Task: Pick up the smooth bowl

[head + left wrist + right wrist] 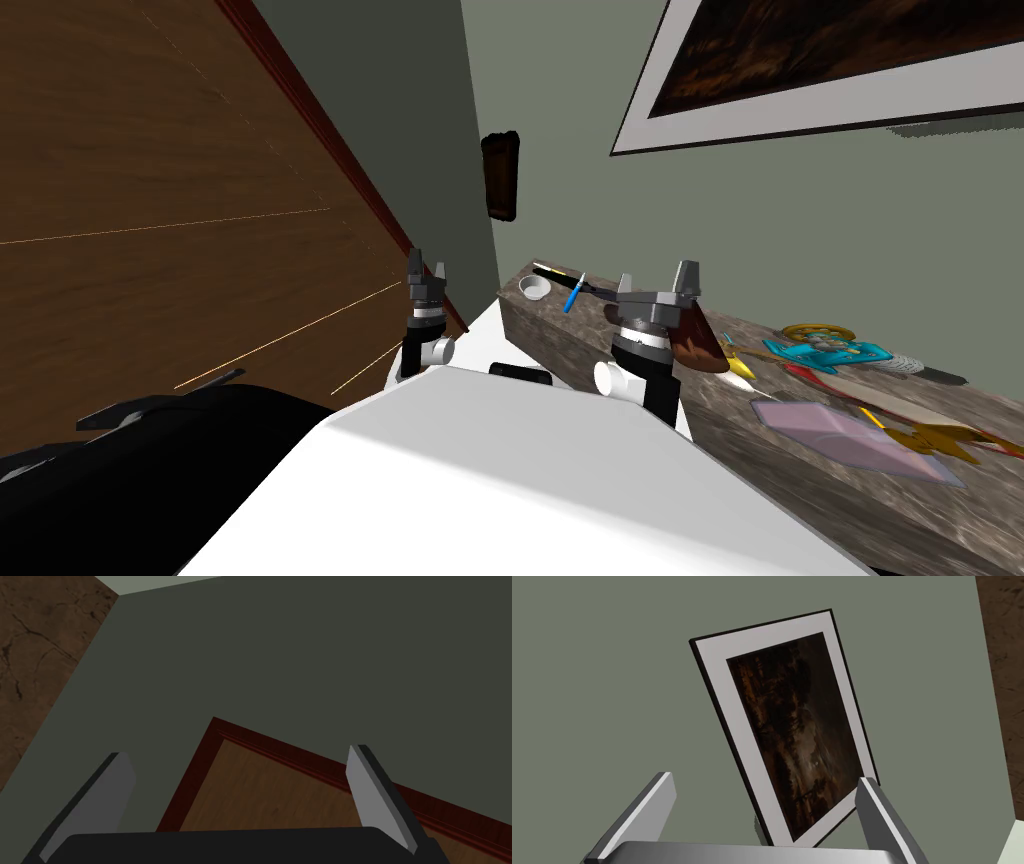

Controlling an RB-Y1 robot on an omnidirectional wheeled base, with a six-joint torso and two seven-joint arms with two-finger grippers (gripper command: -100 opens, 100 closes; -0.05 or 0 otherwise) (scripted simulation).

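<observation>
A small white smooth bowl sits at the far end of a dark stone-patterned counter in the head view. My right gripper is raised above the counter's near edge, well short of the bowl and to its right, fingers open and empty. Off the counter's end, beside the wooden door, my left gripper is held up, also open with nothing between its fingers. In the wrist views the left gripper and the right gripper both stand wide apart.
Near the bowl lie a blue pen and a dark utensil. Further along the counter are a brown-red object, a teal and gold item, a pink flat pad and gold pieces. A dark chair stands at my left.
</observation>
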